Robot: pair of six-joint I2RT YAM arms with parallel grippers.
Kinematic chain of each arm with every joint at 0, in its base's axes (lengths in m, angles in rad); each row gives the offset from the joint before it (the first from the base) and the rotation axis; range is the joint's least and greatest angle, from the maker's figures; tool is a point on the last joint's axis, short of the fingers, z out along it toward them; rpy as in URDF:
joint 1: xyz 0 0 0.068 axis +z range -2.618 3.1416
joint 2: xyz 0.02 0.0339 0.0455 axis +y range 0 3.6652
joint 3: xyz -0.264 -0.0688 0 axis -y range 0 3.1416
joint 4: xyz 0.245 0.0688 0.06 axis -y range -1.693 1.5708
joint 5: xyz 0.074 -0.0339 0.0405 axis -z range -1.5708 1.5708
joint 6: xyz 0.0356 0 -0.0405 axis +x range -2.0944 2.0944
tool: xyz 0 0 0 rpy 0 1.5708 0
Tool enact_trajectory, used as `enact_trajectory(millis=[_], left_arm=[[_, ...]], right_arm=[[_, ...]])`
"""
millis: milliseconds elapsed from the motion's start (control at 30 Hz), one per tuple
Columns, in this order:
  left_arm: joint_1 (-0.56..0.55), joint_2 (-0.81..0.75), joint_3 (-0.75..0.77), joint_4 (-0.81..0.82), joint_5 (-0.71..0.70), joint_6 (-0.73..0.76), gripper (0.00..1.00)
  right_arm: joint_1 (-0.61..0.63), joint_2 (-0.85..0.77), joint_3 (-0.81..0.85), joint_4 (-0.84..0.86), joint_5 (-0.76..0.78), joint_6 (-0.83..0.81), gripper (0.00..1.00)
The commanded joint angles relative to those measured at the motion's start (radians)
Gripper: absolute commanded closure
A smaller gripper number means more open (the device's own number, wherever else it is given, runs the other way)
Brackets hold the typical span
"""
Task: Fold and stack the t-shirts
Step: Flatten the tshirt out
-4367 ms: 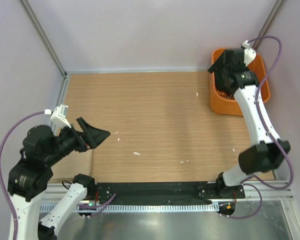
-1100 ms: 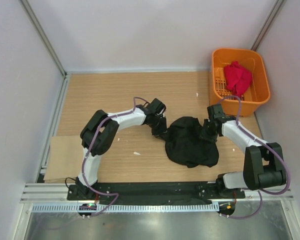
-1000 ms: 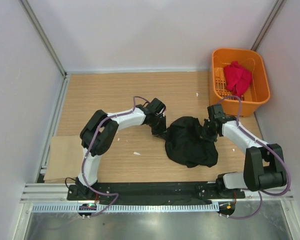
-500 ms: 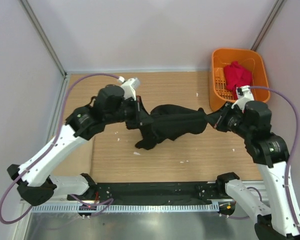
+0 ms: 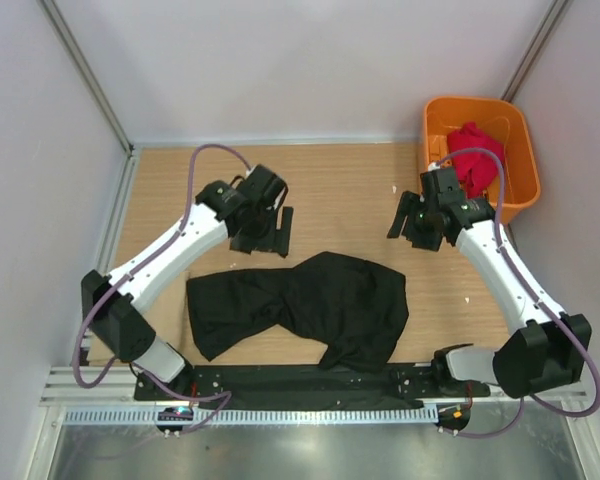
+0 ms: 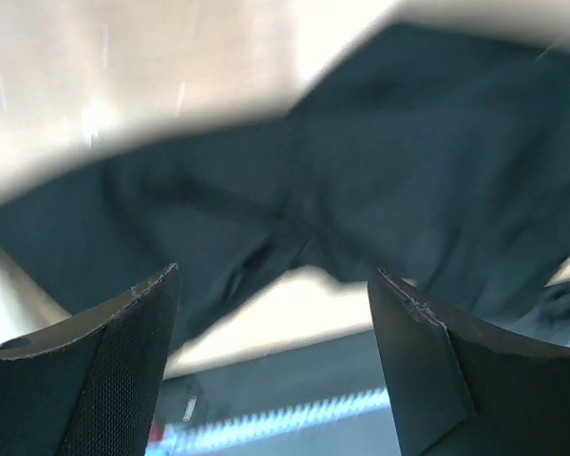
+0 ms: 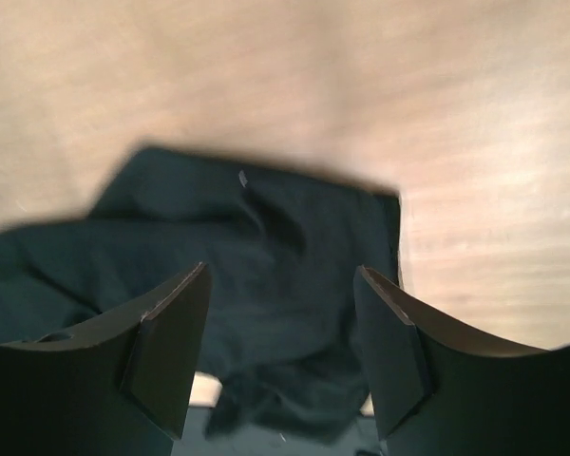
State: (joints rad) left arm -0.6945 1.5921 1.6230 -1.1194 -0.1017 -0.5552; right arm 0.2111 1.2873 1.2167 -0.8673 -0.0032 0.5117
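The black t-shirt (image 5: 310, 305) lies spread out and wrinkled on the wooden table (image 5: 340, 190) near the front edge. It also shows in the left wrist view (image 6: 361, 180) and the right wrist view (image 7: 266, 275). The red t-shirt (image 5: 475, 150) sits bunched in the orange basket (image 5: 520, 190). My left gripper (image 5: 265, 232) is open and empty, above the table behind the black shirt's left part. My right gripper (image 5: 412, 225) is open and empty, behind the shirt's right part, next to the basket.
The orange basket stands at the back right corner. The black base rail (image 5: 310, 380) runs along the table's front edge, and the shirt's lower hem reaches it. Grey walls close in the table on three sides.
Half a second ago both grippers held the black shirt stretched in the air between them. Now it lies on the table, both grippers are open and have drawn back from it.
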Motion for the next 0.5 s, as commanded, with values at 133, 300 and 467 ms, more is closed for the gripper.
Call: enact_trajectory(millis=[133,300,467], left_arm=[[0.027,-0.429,-0.518,0.127,0.209,-0.13,0.28],[0.056,-0.413,-0.577,0.164,0.24,-0.097,0.25],[0.055,-0.406,-0.641,0.103,0.217,-0.13,0.32]], right_arm=[[0.217,-0.209,-0.371,0.031,-0.133,0.091,0.32],[0.244,-0.207,-0.438,0.024,-0.014,0.113,0.32],[0.264,-0.204,-0.448,-0.048,-0.116,0.18,0.35]])
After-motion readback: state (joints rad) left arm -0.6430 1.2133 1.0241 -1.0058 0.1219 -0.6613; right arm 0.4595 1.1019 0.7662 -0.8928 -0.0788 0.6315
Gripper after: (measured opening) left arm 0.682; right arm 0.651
